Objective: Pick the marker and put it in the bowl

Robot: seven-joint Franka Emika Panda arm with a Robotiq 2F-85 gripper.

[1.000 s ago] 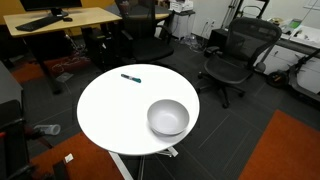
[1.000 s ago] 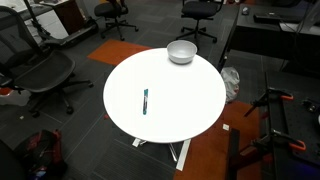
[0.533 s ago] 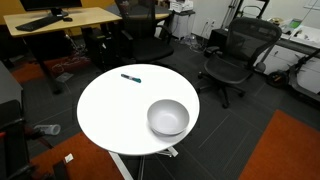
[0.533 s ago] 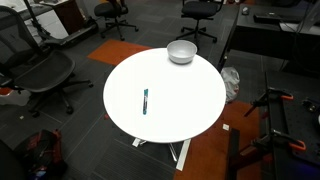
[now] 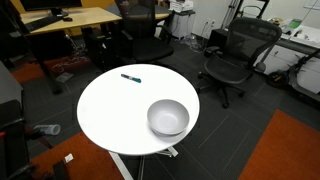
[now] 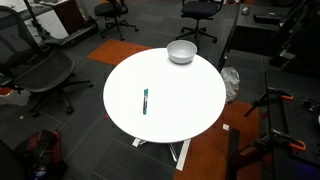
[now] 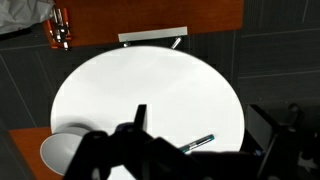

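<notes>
The marker, a short dark stick with a teal section, lies flat on the round white table, far from the bowl. It also shows in the other exterior view and in the wrist view. The pale grey-white bowl stands empty near the table's edge, seen in both exterior views and at the lower left of the wrist view. My gripper is open and empty, high above the table, with its dark fingers wide apart on either side of the marker in the picture.
Black office chairs stand around the table. A wooden desk is behind it. An orange-red carpet patch lies on the dark floor. A dark shape shows at the upper right edge.
The marker and the bowl have not moved. A dark shape has come into the upper right edge of an exterior view.
</notes>
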